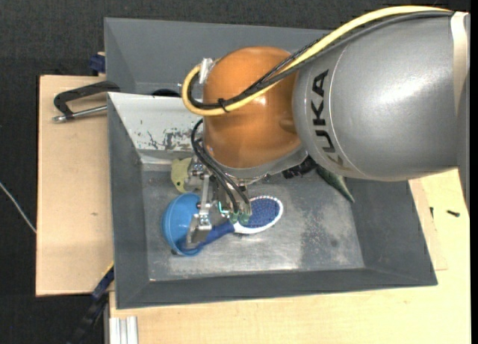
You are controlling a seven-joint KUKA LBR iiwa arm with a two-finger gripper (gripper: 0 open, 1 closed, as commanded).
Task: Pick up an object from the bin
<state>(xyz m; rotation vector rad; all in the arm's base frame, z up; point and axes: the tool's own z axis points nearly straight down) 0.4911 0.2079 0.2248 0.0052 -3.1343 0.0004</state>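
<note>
The grey arm (388, 89) looms over your bin (321, 239). Its hand (205, 223) sits low against the blue scoop (179, 223) at near left. You cannot tell its grip, and the lift looks undone.

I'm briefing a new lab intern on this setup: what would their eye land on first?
The bulky silver arm with its orange cover looms over the upper right and reaches down into the grey bin. Its tool sits low at the bin's left, right against a round blue scoop. A blue-and-white oval brush lies just to the tool's right.
</note>
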